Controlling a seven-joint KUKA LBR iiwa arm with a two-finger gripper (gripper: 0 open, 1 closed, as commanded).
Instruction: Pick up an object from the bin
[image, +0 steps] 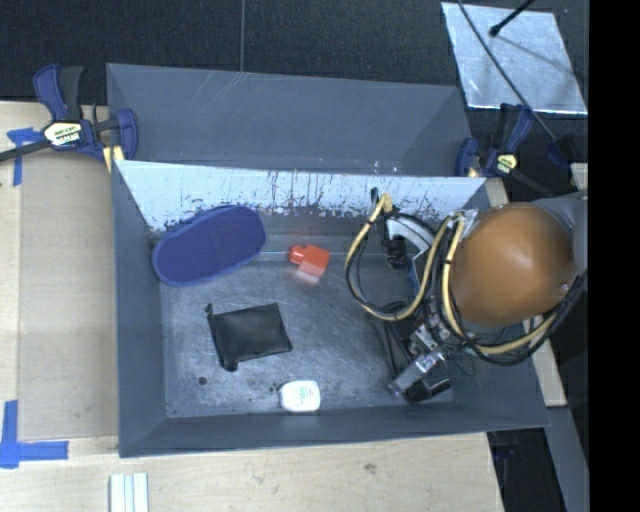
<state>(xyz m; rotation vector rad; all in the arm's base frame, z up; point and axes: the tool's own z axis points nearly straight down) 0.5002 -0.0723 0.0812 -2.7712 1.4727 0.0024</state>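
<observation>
My gripper (421, 377) is low in the bin's front right corner, under the arm's orange dome and looped cables. Nearest to it, on its left, a small white rounded thing (299, 396) lies on the floor by the front wall, apart from the gripper. A flat black square pouch (248, 334) lies further left, near the middle of the floor. I see nothing held.
A small orange block (310, 260) sits near the back wall at the centre. A blue oval pad (208, 243) leans at the back left corner. The bin's sloped walls close in on all sides.
</observation>
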